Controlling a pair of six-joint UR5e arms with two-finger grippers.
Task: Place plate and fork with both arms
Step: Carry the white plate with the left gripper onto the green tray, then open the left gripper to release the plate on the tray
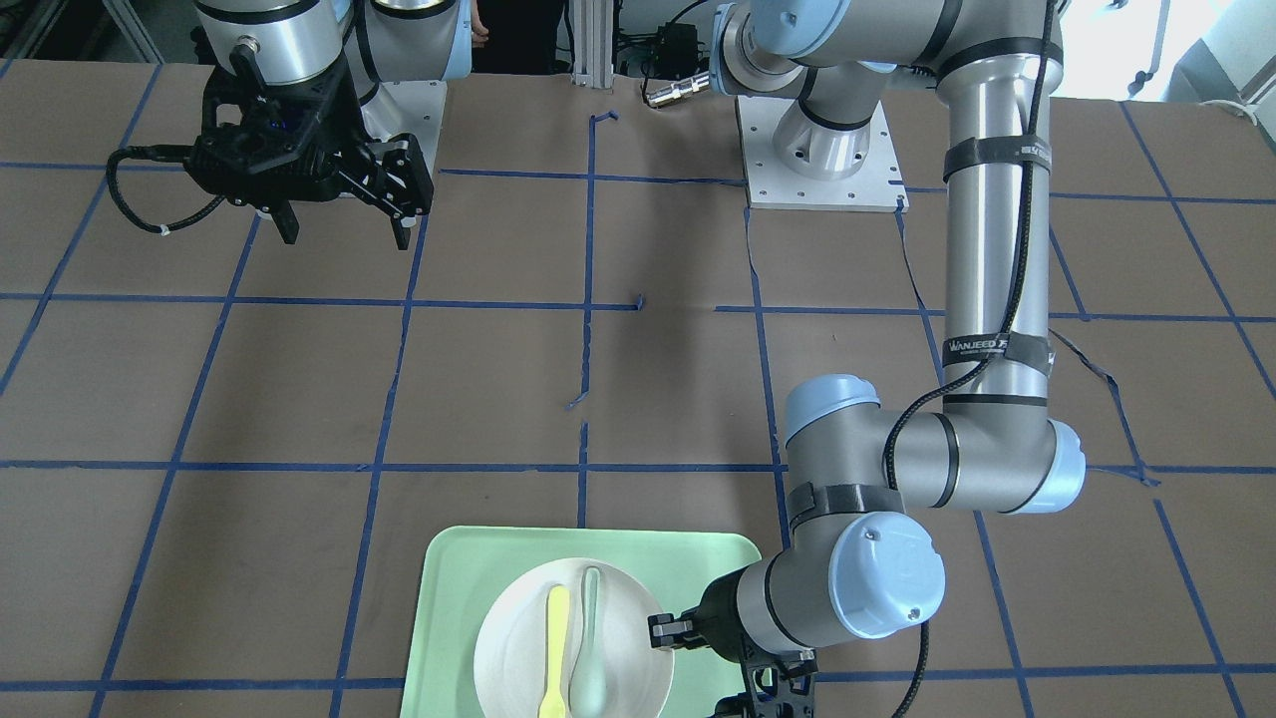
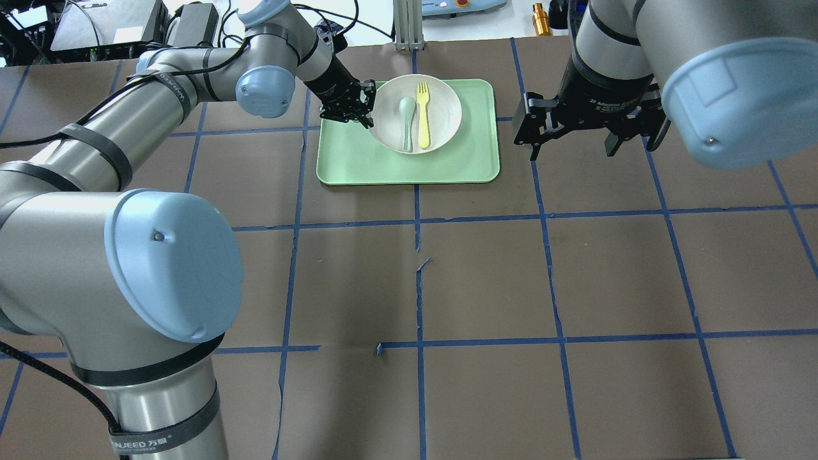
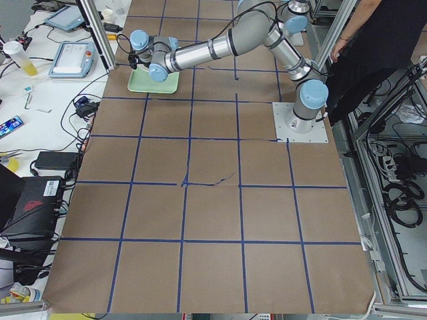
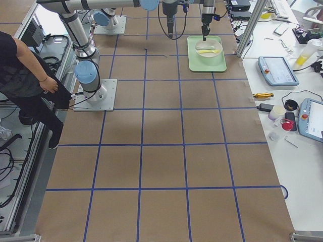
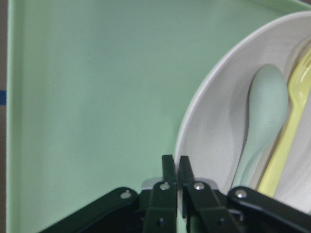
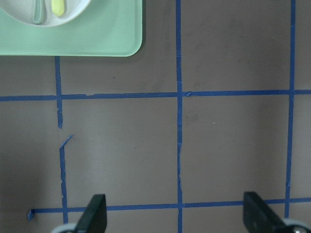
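Note:
The off-white plate [image 2: 447,110] lies on the pale green tray [image 2: 409,167]. The yellow fork [image 2: 423,118] and a grey-green spoon [image 2: 406,120] lie side by side in it. My left gripper [image 2: 364,112] is at the plate's left rim. In the left wrist view its fingers [image 5: 167,170] stand almost together, with the plate's rim [image 5: 214,121] pinched between them. The fork [image 5: 291,126] and spoon [image 5: 262,107] lie just beyond. My right gripper [image 2: 573,150] hangs open and empty above the table, right of the tray. It also shows open in the front view [image 1: 346,237].
The table is brown paper with a blue tape grid. The tray [image 1: 478,558] sits at the far edge from the robot, near the middle. Its corner shows in the right wrist view [image 6: 97,43]. The left arm's elbow [image 1: 887,578] is raised high above the table.

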